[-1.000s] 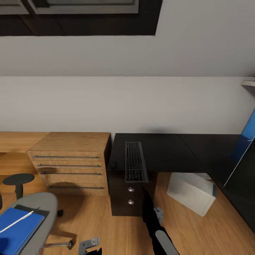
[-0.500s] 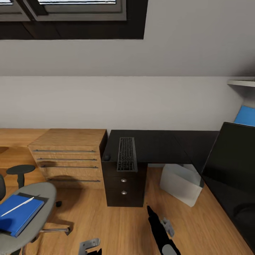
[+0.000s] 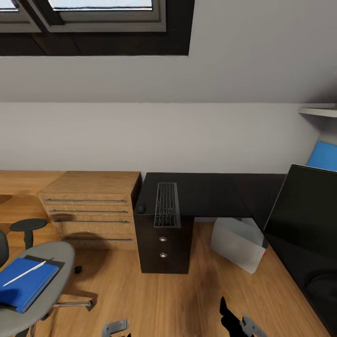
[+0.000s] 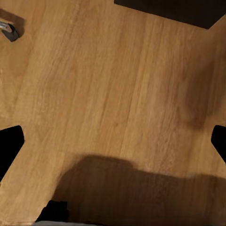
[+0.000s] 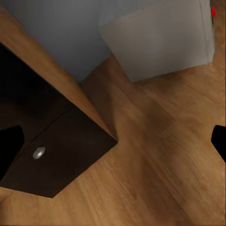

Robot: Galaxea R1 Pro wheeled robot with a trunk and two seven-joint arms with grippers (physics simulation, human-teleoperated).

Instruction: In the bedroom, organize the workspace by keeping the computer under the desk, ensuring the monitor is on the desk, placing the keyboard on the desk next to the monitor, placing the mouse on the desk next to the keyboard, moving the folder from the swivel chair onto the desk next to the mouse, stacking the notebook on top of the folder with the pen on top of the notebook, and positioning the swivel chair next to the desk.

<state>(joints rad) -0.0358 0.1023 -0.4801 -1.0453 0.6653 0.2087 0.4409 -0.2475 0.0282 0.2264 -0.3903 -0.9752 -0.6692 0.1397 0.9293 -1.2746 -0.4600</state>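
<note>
Both jaws stand wide, gripping nothing, over bare floor [image 4: 117, 94]. Since half a second ago the right gripper [image 3: 241, 323] has dropped lower, away from the desk [image 3: 206, 192]. Keyboard [image 3: 167, 204] rests there; folder [image 3: 25, 283] and pen [image 3: 23, 273] sit on the chair [image 3: 54, 262], well left of the left gripper [image 3: 116, 326].

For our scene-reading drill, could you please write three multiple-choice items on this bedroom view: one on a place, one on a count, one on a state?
1. Where does the keyboard lie?
A. on the desk
B. on the floor
C. on the swivel chair

2. How many round knobs show on the dark drawer unit under the desk?
A. one
B. two
C. four

3. What lies on the folder?
A. nothing
B. the mouse
C. the pen

Key: 1 A, it lies on the black top; 2 B, two silver knobs, one above the other; 3 C, the white pen lies across the blue folder.
</note>
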